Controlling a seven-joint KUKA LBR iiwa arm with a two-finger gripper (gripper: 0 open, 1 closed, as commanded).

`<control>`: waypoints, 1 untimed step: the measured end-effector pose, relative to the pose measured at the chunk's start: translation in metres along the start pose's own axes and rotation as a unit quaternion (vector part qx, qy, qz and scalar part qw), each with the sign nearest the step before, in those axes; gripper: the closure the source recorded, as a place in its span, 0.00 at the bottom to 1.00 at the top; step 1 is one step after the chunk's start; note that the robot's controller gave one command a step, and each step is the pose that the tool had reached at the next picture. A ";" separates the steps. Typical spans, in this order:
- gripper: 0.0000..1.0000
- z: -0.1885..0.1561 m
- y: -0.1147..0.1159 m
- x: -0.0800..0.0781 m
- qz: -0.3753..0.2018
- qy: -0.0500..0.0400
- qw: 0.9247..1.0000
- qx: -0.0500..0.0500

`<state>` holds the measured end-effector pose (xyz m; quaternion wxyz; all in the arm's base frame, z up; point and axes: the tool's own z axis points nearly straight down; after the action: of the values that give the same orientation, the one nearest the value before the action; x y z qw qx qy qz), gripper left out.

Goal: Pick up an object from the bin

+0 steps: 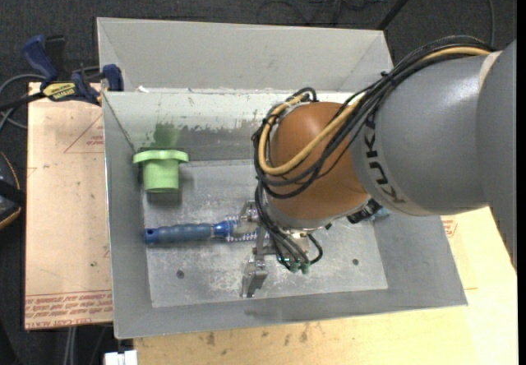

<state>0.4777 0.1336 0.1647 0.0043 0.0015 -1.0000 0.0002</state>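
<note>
Gripper just right of blue-handled tool, w/ nothing seen in it; open or closed: can't tell. 1 green flanged cap behind tool.

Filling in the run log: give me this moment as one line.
end effector: low near bin front | brush: blue handle, lying mid-bin | green cup: back left

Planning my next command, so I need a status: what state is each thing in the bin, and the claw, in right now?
Green cup: back left of the bin, by the back wall, clear of the claw.
Blue tool: lying flat mid-bin, handle pointing left, other end beside the wrist, not gripped.
Claw: low near the front, just past the tool's end; open or shut cannot be told.
</note>
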 end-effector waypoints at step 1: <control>0.00 0.090 -0.021 -0.106 -0.069 -0.004 0.998 -0.002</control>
<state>0.5825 0.1128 0.0738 0.0000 0.0702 -0.9975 -0.0024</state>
